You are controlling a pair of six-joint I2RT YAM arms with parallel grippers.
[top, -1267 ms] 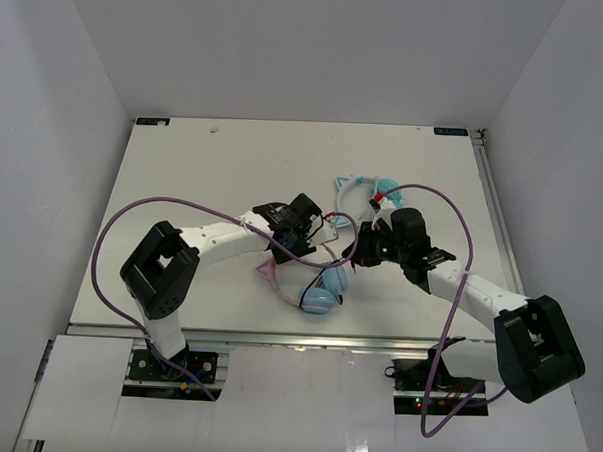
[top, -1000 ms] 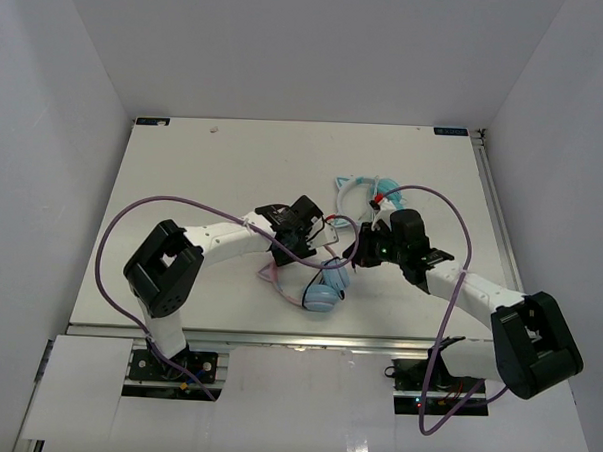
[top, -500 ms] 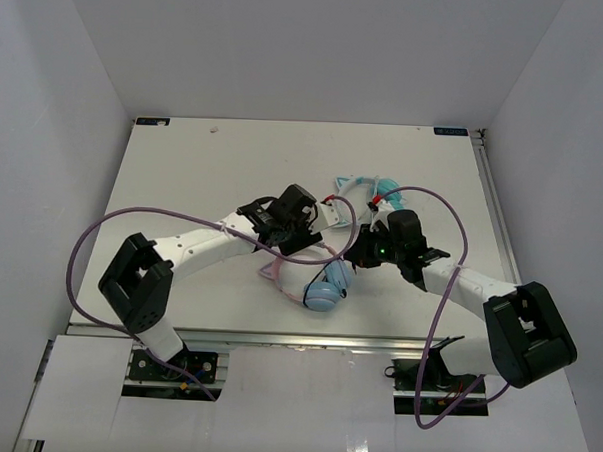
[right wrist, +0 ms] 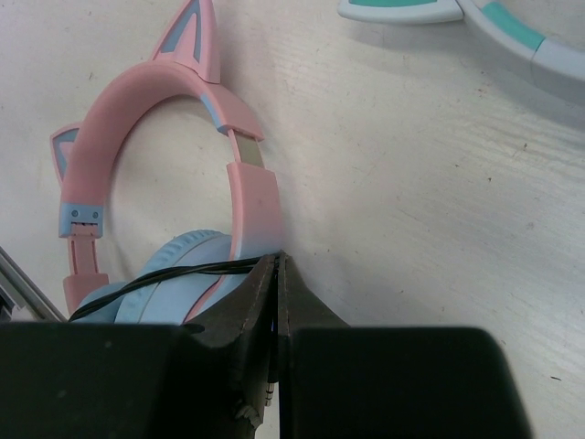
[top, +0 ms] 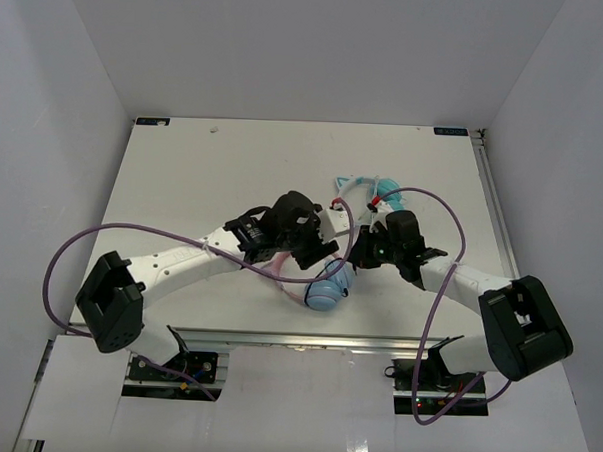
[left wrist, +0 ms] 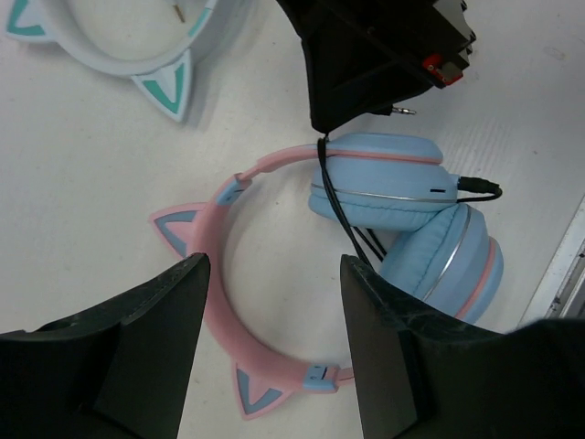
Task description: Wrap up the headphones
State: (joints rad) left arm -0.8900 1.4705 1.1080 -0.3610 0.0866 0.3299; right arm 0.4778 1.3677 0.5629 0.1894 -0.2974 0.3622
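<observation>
White table (top: 183,181): headphones (left wrist: 384,187) flat, headband (left wrist: 212,302) leftward; left fingers (left wrist: 137,366) apart, right fingers (right wrist: 233,347) pinch cable (left wrist: 334,201).

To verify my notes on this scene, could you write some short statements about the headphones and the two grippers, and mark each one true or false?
1. The right gripper is shut on the black cable. True.
2. The left gripper grips the pink headband. False: it is open above the headband and holds nothing.
3. The pink headphones lie on the table. True.
4. The white and teal headphones are stacked on the pink ones. False: they lie apart, farther from the arm bases.
5. The black cable crosses a light-blue ear cup. True.
</observation>
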